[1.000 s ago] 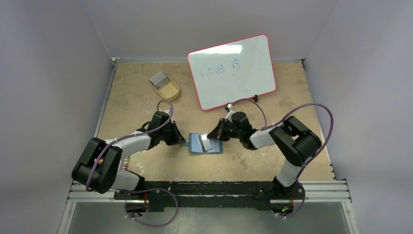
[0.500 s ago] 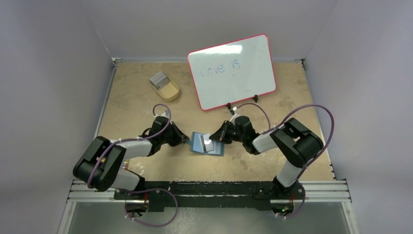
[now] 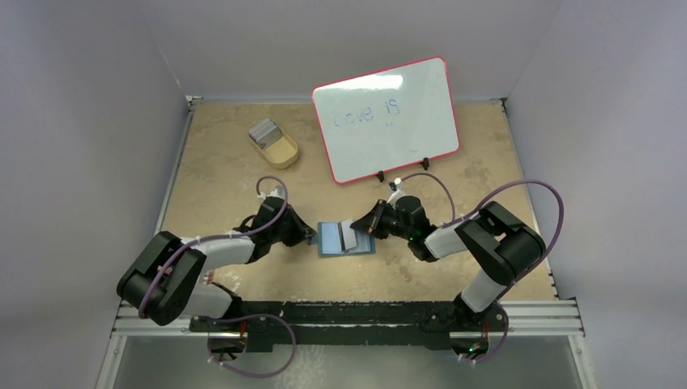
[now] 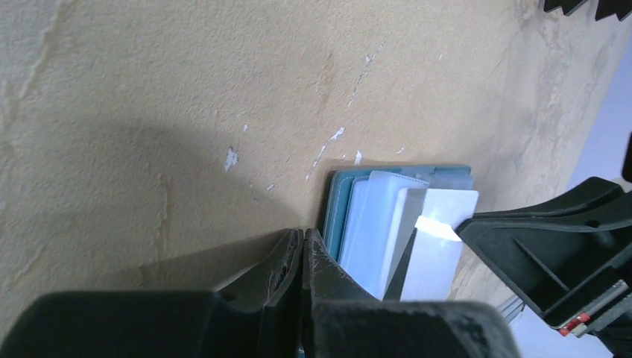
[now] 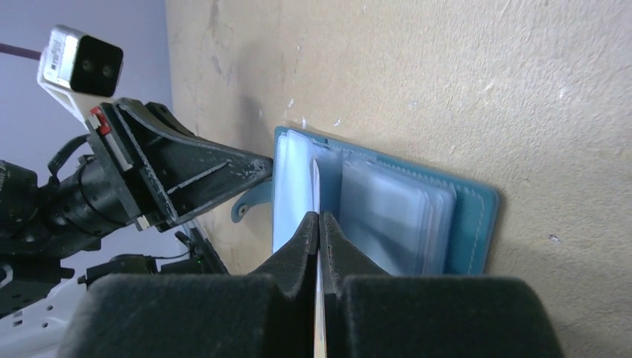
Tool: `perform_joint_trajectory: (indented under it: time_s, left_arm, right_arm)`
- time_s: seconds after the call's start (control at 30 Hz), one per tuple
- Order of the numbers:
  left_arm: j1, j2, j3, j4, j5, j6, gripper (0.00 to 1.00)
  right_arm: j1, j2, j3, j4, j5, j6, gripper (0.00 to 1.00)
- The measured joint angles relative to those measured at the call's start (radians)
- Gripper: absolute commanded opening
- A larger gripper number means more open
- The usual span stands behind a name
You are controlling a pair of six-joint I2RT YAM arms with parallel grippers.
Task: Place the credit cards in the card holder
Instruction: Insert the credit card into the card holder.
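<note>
The teal-blue card holder (image 3: 332,240) lies open on the table, its clear sleeves up (image 5: 462,216). My right gripper (image 3: 358,231) is shut on one thin grey credit card (image 3: 350,236), seen edge-on between its tips (image 5: 319,216) and standing over the holder's middle fold. My left gripper (image 3: 311,236) is shut with nothing between its tips (image 4: 303,233), which rest at the holder's left edge (image 4: 339,201) near the snap tab (image 5: 244,206). In the left wrist view the held card (image 4: 440,239) leans against the sleeves. More grey credit cards (image 3: 262,131) lie at the far left.
A tan oval tray (image 3: 282,151) at the far left carries the grey cards at its back end. A pink-framed whiteboard (image 3: 385,117) stands propped behind the holder. Both arms reach inward low over the table (image 3: 486,162).
Both arms have barely moved. The left gripper has stayed at the holder's left edge. The right gripper has kept the card over the holder's middle.
</note>
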Motion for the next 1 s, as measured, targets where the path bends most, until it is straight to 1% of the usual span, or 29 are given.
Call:
perform_joint_trajectory:
  time_s: [0.1, 0.33, 0.67, 0.8, 0.9, 1.0]
  left_arm:
    - [-0.008, -0.018, -0.002, -0.025, -0.016, -0.001, 0.0]
    - [-0.03, -0.028, -0.009, -0.025, -0.033, -0.005, 0.0]
    - [-0.074, -0.009, -0.02, 0.026, -0.056, -0.034, 0.0]
    - [-0.078, 0.018, -0.02, 0.072, -0.055, -0.042, 0.0]
    - [-0.079, 0.018, -0.02, 0.072, -0.056, -0.042, 0.0]
    - [-0.08, 0.013, -0.019, 0.064, -0.063, -0.041, 0.0]
  right_arm:
    - [0.0, -0.02, -0.008, 0.003, 0.024, 0.001, 0.0]
    - [0.0, -0.018, -0.022, 0.016, 0.063, 0.011, 0.0]
    - [0.01, -0.003, -0.022, 0.023, 0.086, 0.013, 0.01]
    - [0.016, -0.01, -0.016, -0.016, 0.099, 0.003, 0.13]
    - [0.028, -0.037, 0.013, -0.115, 0.121, -0.03, 0.27]
    - [0.035, -0.068, 0.062, -0.22, 0.128, -0.079, 0.34]
